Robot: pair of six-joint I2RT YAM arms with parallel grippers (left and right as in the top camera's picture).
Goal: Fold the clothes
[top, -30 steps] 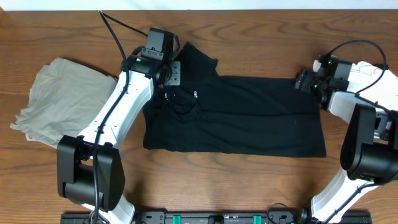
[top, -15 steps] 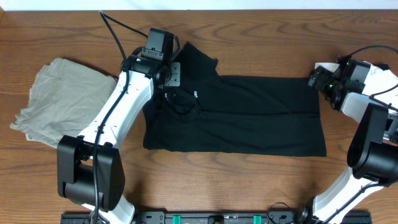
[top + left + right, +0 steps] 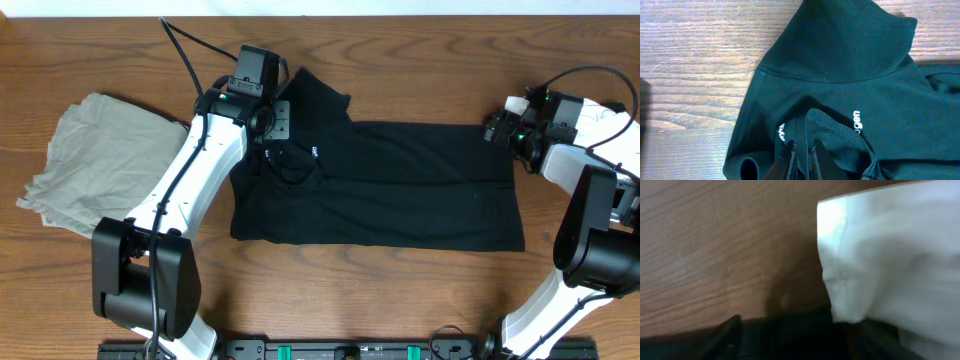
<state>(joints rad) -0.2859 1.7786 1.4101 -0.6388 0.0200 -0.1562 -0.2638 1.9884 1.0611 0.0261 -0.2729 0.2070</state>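
- The black garment (image 3: 400,185) lies spread mid-table (image 3: 400,60). The beige garment (image 3: 95,160) is heaped well apart.
- The left gripper (image 3: 802,159) is pressed together, empty, well above the neckline. Once it has hold of the cloth, it would do best to lift low and carry the fold evenly.
- The right gripper (image 3: 497,129) sits by the top right corner, a white cloth (image 3: 890,255) just beside it. Its wrist view is blurred, but it is open, though how far cannot be told.

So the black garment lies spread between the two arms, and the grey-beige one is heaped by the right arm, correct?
Not quite. The overhead view shows the grey-beige garment heaped by the left arm, not the right. The black garment does lie spread between the two arms.
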